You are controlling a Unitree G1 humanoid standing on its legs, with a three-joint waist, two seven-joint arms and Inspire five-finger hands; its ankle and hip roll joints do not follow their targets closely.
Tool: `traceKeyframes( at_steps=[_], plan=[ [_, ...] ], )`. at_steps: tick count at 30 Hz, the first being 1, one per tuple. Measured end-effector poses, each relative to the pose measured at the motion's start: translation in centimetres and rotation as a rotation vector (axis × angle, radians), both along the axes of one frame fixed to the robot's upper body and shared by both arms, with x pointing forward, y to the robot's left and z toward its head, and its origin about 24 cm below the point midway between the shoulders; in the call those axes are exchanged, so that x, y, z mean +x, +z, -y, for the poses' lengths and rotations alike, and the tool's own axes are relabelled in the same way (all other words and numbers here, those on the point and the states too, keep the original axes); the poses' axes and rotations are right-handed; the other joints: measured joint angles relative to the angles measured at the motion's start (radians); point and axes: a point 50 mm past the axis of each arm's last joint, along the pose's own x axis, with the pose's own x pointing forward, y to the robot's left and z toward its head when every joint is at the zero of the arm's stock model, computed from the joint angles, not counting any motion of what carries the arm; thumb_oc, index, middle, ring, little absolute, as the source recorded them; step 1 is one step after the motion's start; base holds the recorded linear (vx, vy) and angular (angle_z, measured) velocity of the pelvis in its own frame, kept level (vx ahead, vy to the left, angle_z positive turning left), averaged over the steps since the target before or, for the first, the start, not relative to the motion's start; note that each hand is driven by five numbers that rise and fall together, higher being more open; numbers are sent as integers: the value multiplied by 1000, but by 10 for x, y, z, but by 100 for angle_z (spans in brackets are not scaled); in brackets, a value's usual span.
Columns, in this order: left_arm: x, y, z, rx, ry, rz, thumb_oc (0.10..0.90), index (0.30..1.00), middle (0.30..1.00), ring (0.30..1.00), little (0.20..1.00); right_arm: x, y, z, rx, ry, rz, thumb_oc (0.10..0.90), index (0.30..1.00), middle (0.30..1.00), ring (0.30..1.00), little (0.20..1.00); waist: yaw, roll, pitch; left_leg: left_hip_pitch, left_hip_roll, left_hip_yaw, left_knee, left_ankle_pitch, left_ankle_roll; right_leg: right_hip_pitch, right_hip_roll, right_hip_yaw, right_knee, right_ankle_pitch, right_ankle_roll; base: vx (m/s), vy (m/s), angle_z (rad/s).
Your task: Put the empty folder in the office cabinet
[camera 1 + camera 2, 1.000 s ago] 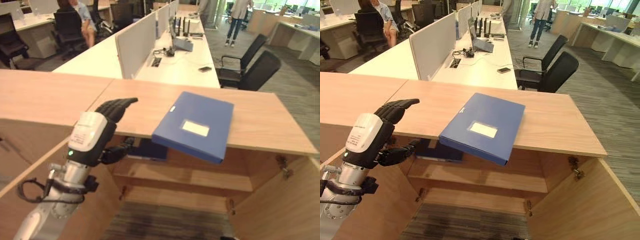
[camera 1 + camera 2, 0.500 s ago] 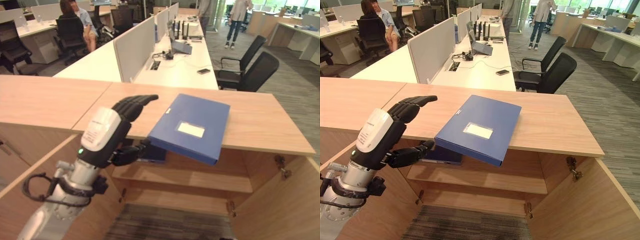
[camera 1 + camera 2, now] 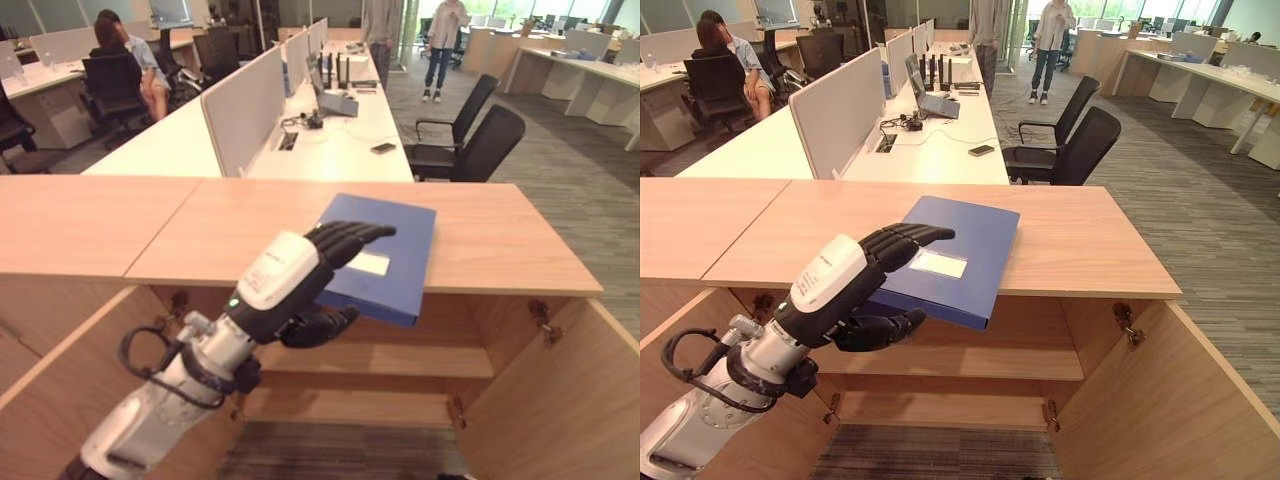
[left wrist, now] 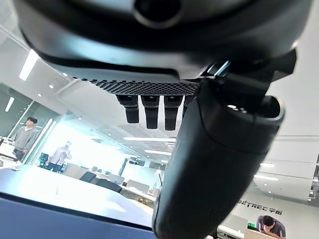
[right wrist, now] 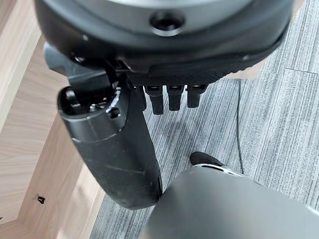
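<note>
Okay, I'm looking down at the office cabinet (image 3: 520, 400), doors swung open, its wooden worktop (image 3: 200, 230) running across the view and a shelf (image 3: 970, 362) showing inside. Blue folder (image 3: 395, 245) is lying flat on that worktop, its near corner overhanging the front edge above the open compartment. I'm bringing the left hand (image 3: 300, 285) in at that overhanging corner: fingers (image 3: 910, 238) are lying fairly straight over the folder's top face, thumb (image 3: 875, 330) is sitting below the edge, not clamped as far as I can judge, so the hand is apart around the corner, not gripping. Right hand (image 5: 129, 144) is hanging low over the carpet floor (image 5: 279, 114), fingers loosely straight, holding nothing.

Risk as I judge it: the folder is already hanging off the edge, so a nudge from the fingers before the thumb closes could tip it to the floor. Grabbing one corner only could also let it swing and hit the cabinet edge.
</note>
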Motion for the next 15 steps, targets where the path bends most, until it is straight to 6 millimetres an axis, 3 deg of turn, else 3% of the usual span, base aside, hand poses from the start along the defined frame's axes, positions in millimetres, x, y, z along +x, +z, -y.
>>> traceKeyframes(
  at_steps=[5,15],
  plan=[
    [0,-1,0,32,-8,-11,800,900,900,900,900,0,0,0,-1,0,-1,800,900,900,900,900,0,0,0,1,0,1,0,-2,0,0,0,1,0,1,0,0,0,0],
    [17,-22,7,221,-12,-9,800,900,900,900,900,2,0,0,-4,13,0,800,900,900,900,900,-14,6,-8,4,3,21,0,-5,2,-3,1,18,0,7,-2,3,1,-5]
  ],
)
